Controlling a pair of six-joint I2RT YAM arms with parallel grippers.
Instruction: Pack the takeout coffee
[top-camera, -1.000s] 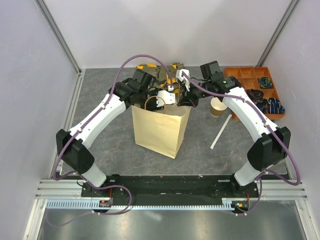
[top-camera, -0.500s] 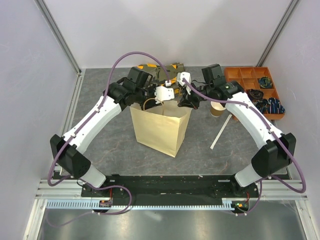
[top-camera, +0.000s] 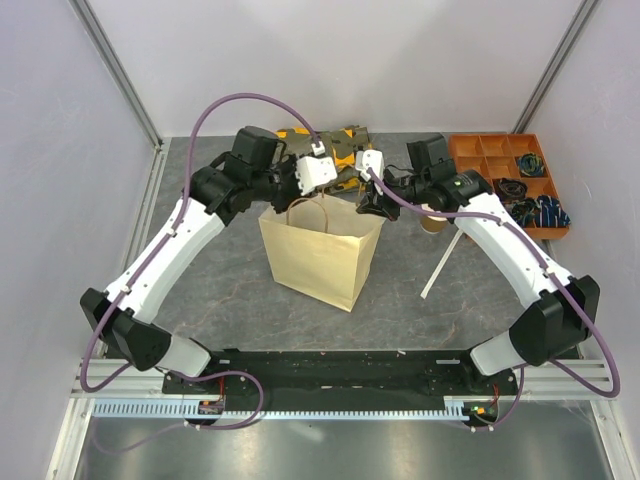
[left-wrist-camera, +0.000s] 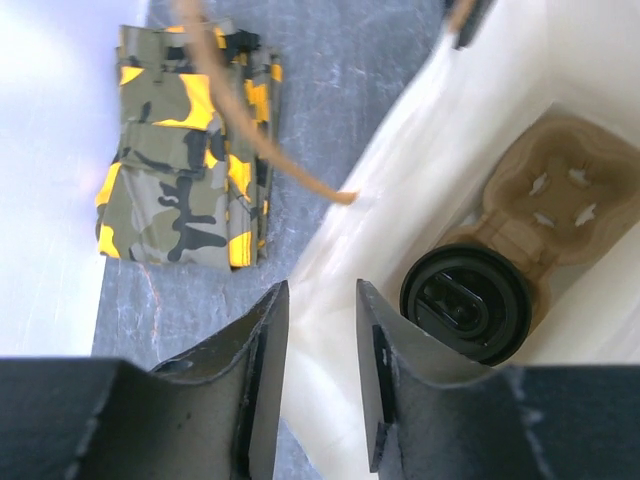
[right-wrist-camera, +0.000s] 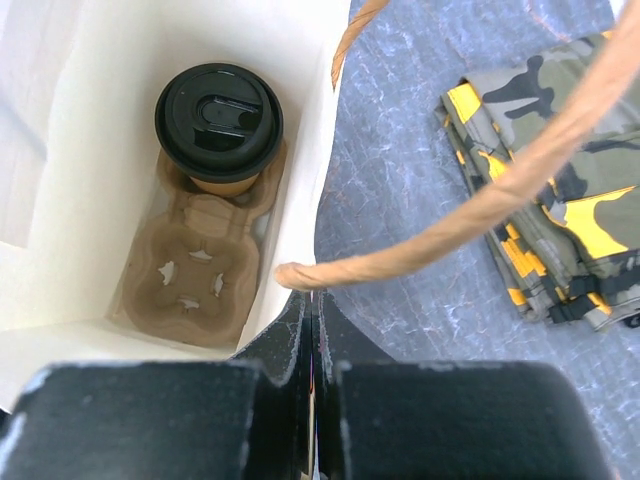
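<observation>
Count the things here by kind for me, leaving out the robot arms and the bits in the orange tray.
Paper bag: 1
Lidded coffee cup: 1
Open cup: 1
Pulp cup carrier: 1
Camouflage cloth: 1
Orange tray: 1
White stick: 1
Total: 7

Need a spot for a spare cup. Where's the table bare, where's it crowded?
Bare: table left of the bag, and the strip between bag and arm bases. Crowded: cloth behind the bag; open cup, stick and tray to its right.

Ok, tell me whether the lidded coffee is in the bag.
In: the takeout coffee sits upright in the pulp carrier on the floor of the paper bag.
</observation>
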